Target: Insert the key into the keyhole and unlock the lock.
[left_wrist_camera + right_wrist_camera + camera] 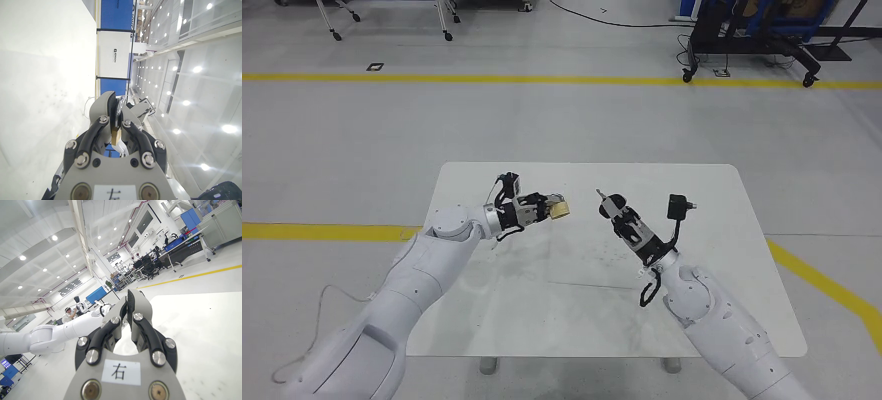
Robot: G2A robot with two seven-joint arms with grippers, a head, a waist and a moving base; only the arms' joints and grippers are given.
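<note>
- Grips the lock (115, 136) with the left fingers (100, 109) closed hard on it: silvery shackle pinched between the pads, brass body sticking out free of them.
- Pinches the key (599, 193) with the right fingers (140, 306) pressed together; shows only a thin metal sliver past the tips, too small to tell more.
- Holds both above the white tabletop (712, 300), around its middle and a little toward the far side, lock on the left and key on the right.
- Points lock and key roughly toward each other, near but apart, with an open gap between them.
- Beyond the tabletop, grey floor (542, 130) crossed by a yellow line (542, 78) on the far side.
</note>
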